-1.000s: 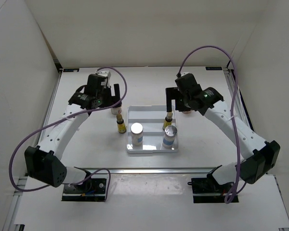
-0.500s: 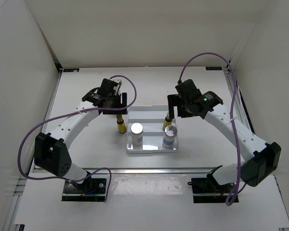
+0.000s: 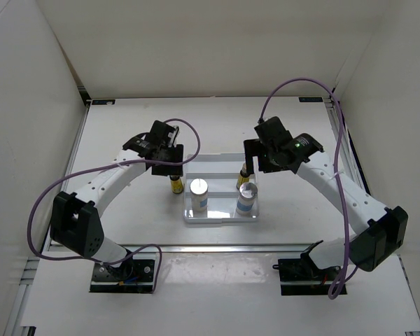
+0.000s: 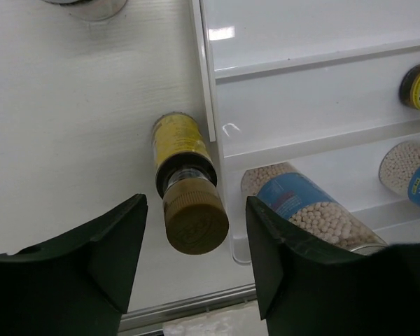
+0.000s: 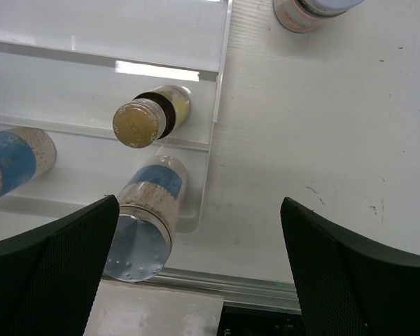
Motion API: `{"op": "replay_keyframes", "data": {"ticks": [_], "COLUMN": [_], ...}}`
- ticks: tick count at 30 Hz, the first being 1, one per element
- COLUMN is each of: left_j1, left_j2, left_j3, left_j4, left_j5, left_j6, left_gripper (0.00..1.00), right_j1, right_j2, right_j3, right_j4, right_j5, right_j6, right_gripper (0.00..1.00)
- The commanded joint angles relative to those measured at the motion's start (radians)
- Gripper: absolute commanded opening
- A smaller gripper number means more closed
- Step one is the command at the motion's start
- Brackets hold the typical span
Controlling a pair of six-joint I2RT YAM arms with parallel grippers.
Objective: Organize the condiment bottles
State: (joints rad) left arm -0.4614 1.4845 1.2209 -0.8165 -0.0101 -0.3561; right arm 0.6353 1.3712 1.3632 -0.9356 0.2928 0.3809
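A small dark bottle with a yellow label (image 4: 190, 210) stands on the table just left of the white tray (image 3: 213, 165). My left gripper (image 4: 196, 210) hangs over the bottle with a finger on each side of its brown cap. A gap shows on both sides, so it is open. In the tray stand two white cylinders (image 3: 199, 194) (image 3: 246, 199) and a second small bottle (image 5: 147, 119). My right gripper (image 5: 199, 210) hovers wide open at the tray's right edge, holding nothing. One squat jar (image 4: 87, 7) sits left of the tray, another (image 5: 315, 10) right of it.
White walls close in the table on the left, back and right. A metal rail (image 3: 217, 247) runs along the near edge in front of the tray. Purple cables (image 3: 63, 192) loop from both arms.
My left gripper has swung right and toward the tray, over the small bottle, and its jaws have narrowed around the cap. My right arm shifted slightly early on, then held still.
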Motion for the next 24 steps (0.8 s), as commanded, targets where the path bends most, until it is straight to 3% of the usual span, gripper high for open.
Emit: {"op": "replay_keyframes", "data": {"ticks": [1,8,11,16,24], "left_j1": [-0.003,-0.003,-0.003,-0.013,-0.056], "left_j2": [-0.027,-0.027,-0.009,0.002,0.023], "left_j3": [-0.012,0.011,0.043,0.115,0.349], "left_j4": [-0.013,-0.032,-0.053,-0.082,-0.167], "left_j5": [0.002,-0.007,-0.016,-0.025,-0.036], "left_j6": [-0.003,-0.003,0.006,0.016,0.025], "left_gripper": [0.65,0.42,0.39,0.26,0.15], "right_j1": [0.0,0.0,0.0,0.0,0.0], "right_j2": [-0.027,-0.027,-0.027,-0.037,-0.046], "right_j3": [-0.009,-0.018,-0.018,-0.018,-0.036], "right_j4": [-0.003,-0.003,-0.003,-0.012,-0.012], "right_j5": [0.02,0.02,0.02,0.02,0.02], "right_j6": [-0.005,-0.005,-0.005,-0.005,-0.005], "right_gripper": [0.99,0.99,0.99,0.99,0.99]}}
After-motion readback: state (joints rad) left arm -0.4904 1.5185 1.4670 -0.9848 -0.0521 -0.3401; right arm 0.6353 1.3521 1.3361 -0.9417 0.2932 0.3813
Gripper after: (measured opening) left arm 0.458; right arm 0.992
